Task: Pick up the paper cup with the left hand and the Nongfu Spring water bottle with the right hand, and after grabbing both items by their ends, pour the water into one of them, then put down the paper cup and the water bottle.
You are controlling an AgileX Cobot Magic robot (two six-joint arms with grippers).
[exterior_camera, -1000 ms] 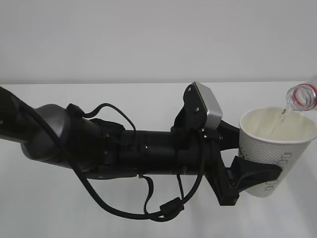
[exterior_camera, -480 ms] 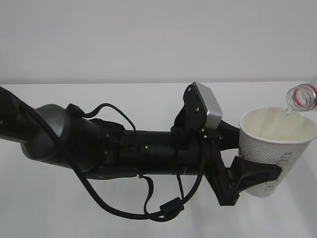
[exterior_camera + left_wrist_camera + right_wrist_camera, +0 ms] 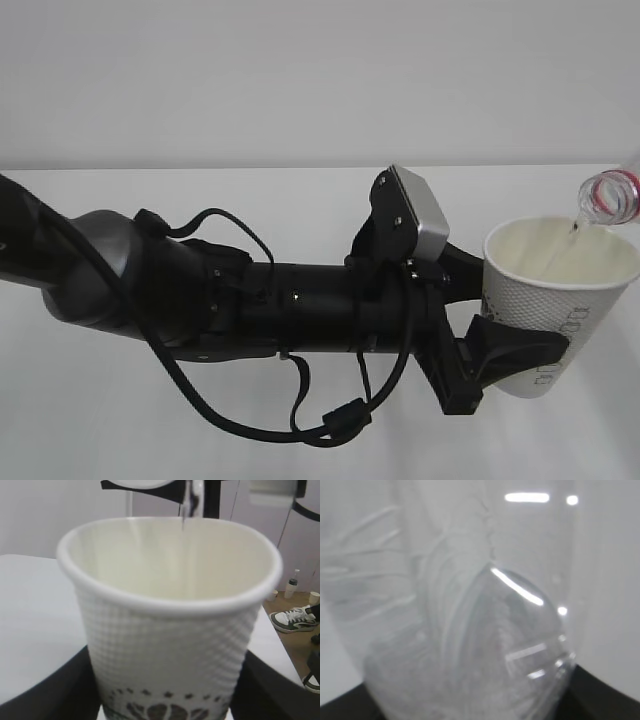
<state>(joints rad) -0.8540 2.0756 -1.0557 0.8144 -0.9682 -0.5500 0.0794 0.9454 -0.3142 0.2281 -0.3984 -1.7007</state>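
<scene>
Paper cup (image 3: 560, 300): upright, raised off the white table (image 3: 300, 200), clamped low on its wall by the left gripper (image 3: 515, 355), jaws spread to the cup's width.
Left gripper fingers (image 3: 520, 350): black, one on each side of the cup's lower part.
Nongfu Spring water bottle (image 3: 610, 195): tipped, mouth just above the cup's far rim; body cut off at the frame edge.
Water (image 3: 572, 228): thin stream falling into the cup.
Right gripper: wrist view shows only blurred clear plastic close up (image 3: 470, 630); dark jaw edges flank it, gripping the bottle.

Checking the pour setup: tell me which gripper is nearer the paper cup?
Left. The left gripper clamps the paper cup; the right one is out of frame, holding the bottle above.
</scene>
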